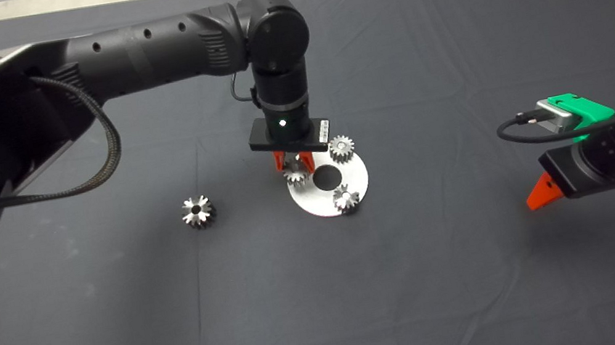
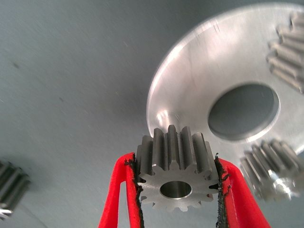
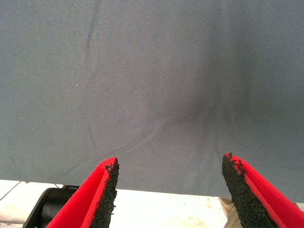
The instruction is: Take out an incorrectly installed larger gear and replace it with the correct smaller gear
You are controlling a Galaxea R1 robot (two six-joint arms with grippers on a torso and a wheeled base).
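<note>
Dark mat covers the surface. Left arm reaches in over the middle; right arm waits at the right edge. Round metal plate with a centre hole lies mid-mat, two small gears seated on it at the far and near rim. The larger gear, star-toothed, lies off the plate on the mat, well apart to its left, so removal looks done.

Left gripper is clenched on the smaller gear, pads against opposite tooth flanks, bore facing the wrist camera. In the head view the gear sits at the plate's left rim; can't tell if it touches the plate.

Right gripper is spread wide over bare mat, grasping nothing.

Step in hand, as I judge it: seating the small gear in the third spot. Keep the gear level, line up the bore over its mount (no pin visible from here), lower straight, let the teeth settle before releasing. Risk: tilting, or nudging the plate.
</note>
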